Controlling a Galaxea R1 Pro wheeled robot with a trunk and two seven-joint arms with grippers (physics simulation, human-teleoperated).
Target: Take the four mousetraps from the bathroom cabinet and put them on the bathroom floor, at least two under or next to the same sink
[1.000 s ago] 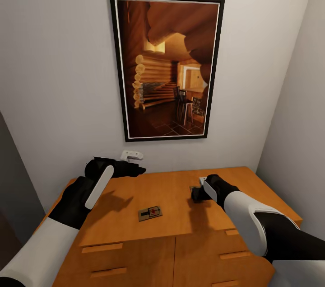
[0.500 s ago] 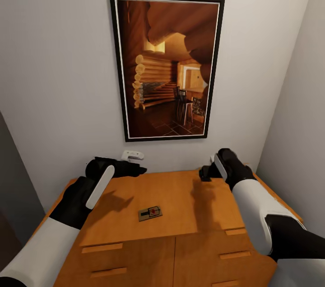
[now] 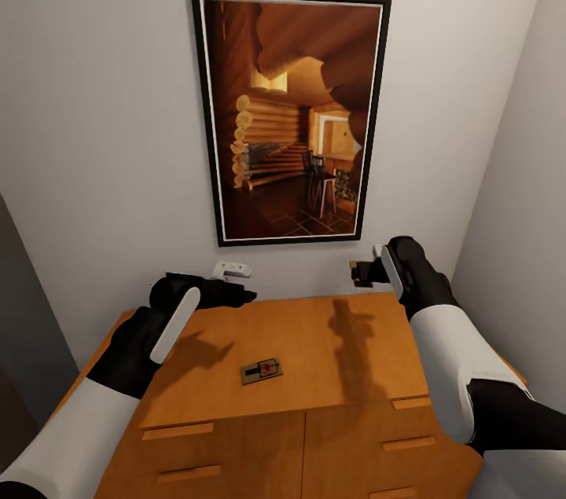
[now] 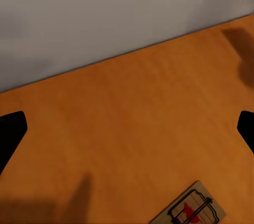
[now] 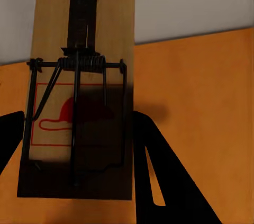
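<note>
A small flat brown wooden mousetrap with a dark wire spring and red marking (image 5: pixel 79 86) is held by the black right gripper (image 3: pixel 363 273), its fingers (image 5: pixel 164 176) closed against the trap's sides; in the head view this gripper is seen raised above the back right part of the wide orange-brown wooden cabinet (image 3: pixel 330 357), near the pale wall. The black left gripper (image 3: pixel 236 295) is held spread wide and empty over the back left part of the cabinet top, its fingertips (image 4: pixel 10 131) seen at either edge of the left wrist view. A second mousetrap (image 3: pixel 262 371) lies flat on the cabinet top towards its front edge, between the two arms. A dark-framed picture of a log-cabin interior (image 3: pixel 291 118) hangs on the wall above, and a small white fitting (image 3: pixel 230 271) is part of the left gripper.
</note>
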